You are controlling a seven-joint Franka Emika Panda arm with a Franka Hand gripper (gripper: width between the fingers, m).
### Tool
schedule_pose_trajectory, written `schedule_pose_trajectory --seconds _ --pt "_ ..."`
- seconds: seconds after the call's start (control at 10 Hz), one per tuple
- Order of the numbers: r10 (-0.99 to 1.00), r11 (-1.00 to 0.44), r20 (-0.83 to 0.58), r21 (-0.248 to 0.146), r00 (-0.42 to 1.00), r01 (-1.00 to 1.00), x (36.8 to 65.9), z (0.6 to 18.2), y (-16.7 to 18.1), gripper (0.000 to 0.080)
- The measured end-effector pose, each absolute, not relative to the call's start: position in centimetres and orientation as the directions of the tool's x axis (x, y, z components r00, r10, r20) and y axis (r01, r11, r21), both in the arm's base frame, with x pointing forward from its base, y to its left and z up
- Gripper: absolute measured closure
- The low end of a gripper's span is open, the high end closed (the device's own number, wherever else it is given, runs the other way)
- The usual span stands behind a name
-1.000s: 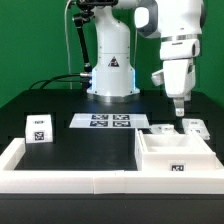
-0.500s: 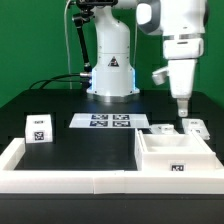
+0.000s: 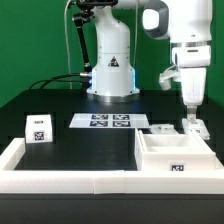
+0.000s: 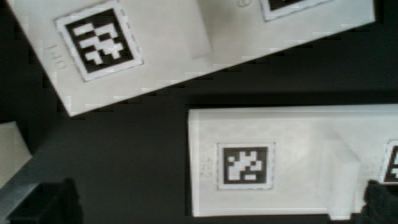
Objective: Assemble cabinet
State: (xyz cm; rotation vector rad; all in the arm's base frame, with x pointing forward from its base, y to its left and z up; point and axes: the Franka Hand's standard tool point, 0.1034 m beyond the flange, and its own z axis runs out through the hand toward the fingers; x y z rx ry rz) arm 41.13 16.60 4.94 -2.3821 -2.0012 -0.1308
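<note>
1. At the exterior view's right, mid-height, your gripper point(image 3: 188, 110) hangs fingers-down just above the small insert pieces point(image 3: 190, 127). They lie behind the cabinet body point(image 3: 176, 157), which sits open-topped in the lower right. Another tagged piece point(image 3: 38, 127) stands well apart at the left, and the marker board point(image 3: 105, 121) lies at centre. From here you cannot tell how the jaws stand.
2. In the wrist view, two tagged pieces lie apart with bare table between them: a tilted insert point(image 4: 125, 55) and a squarer insert point(image 4: 267, 160). Two dark fingers show, wide apart, so the jaws are open. The step looks like picking an insert. Square your wrist to its edges, centre it between the fingers, descend straight, and keep clear of the neighbour.
</note>
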Motion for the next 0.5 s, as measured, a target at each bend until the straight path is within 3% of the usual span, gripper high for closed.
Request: schedule_pose_trajectory --seconds 0.5 --pt "0.973 -0.193 0.139 0.04 0.186 0.98 37.3 3.3 19.6 0.0002"
